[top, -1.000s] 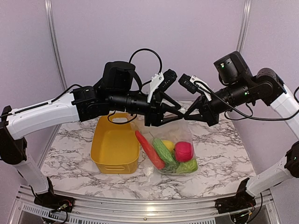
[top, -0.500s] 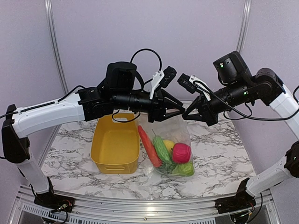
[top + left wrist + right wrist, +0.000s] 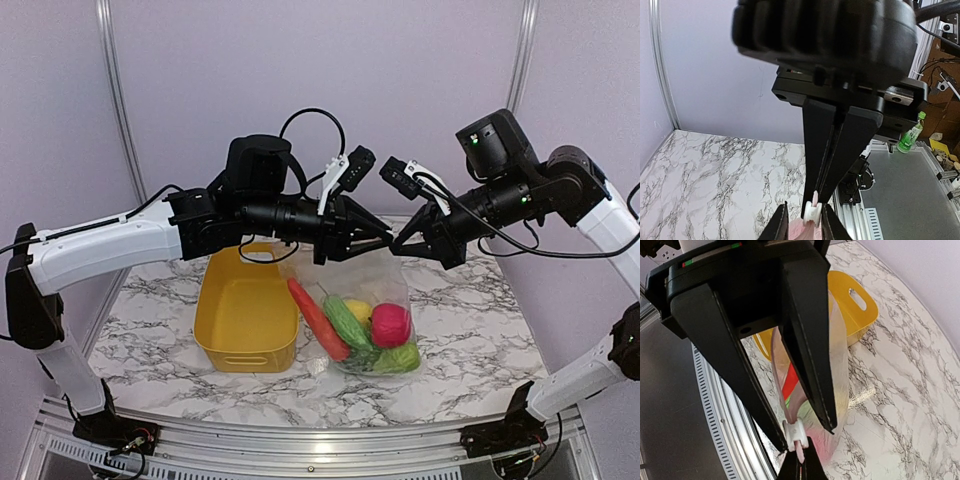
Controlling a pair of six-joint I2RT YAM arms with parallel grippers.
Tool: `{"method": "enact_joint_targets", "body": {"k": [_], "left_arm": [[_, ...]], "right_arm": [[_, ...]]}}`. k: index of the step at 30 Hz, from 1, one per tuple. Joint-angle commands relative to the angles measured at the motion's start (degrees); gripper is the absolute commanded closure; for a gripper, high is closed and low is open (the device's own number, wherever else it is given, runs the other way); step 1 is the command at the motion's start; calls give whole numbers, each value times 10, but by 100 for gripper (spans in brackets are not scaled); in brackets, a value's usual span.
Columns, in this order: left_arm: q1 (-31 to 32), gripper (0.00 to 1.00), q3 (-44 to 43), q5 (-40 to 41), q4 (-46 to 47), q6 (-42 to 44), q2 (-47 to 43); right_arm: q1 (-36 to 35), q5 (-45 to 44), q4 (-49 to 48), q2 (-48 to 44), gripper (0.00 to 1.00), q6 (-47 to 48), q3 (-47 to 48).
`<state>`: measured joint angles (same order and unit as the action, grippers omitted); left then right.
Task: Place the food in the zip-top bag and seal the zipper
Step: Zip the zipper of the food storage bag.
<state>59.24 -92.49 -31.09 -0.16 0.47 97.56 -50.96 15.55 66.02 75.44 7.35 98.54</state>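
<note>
Clear zip-top bag [image 3: 395, 285] hangs from where the two arms meet, above the marble table [image 3: 470, 310] and just right of the yellow tub [image 3: 245, 315]. Toy food sits bunched in its lower end: orange carrot [image 3: 318, 318], cucumber [image 3: 347, 322], lemon [image 3: 361, 309], red apple [image 3: 390, 325], green pepper [image 3: 399, 358]. Left gripper [image 3: 380, 238] and right gripper [image 3: 400, 246] are tip to tip at the bag's top edge.

Left wrist view: own fingers are a little apart, straddling the white slider [image 3: 812, 212] on the pink zipper [image 3: 798, 230]. Can't tell if the pads touch it. Right gripper's fingers come in from above, pressed together down to the slider. Green bottle [image 3: 910, 136] stands off the table in the background.

Right wrist view: own fingers are together, pinching the zipper strip just past the slider. Left gripper's fingers are spread either side of the bag mouth. Carrot shows through the plastic, tub behind.
</note>
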Motion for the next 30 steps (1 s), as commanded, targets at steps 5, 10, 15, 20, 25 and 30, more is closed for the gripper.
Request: {"method": "enact_joint_targets", "body": {"k": [5, 10, 15, 20, 25, 30], "left_arm": [[-3, 82, 2, -22, -17, 0, -1], [-3, 84, 6, -16, -22, 3, -2], [-3, 90, 7, -5, -30, 4, -1], [-6, 98, 6, 15, -40, 10, -2], [-11, 98, 12, 30, -48, 18, -8], [-19, 98, 31, 37, -55, 23, -24]], "right_arm": [[-5, -18, -29, 2, 100, -2, 13], [-5, -27, -42, -2, 100, -9, 6], [-5, -38, -55, -7, 100, -10, -5], [-5, -57, -63, -13, 100, -9, -19], [4, -74, -73, -25, 100, -13, -32], [60, -74, -92, -50, 100, -21, -55]]}}
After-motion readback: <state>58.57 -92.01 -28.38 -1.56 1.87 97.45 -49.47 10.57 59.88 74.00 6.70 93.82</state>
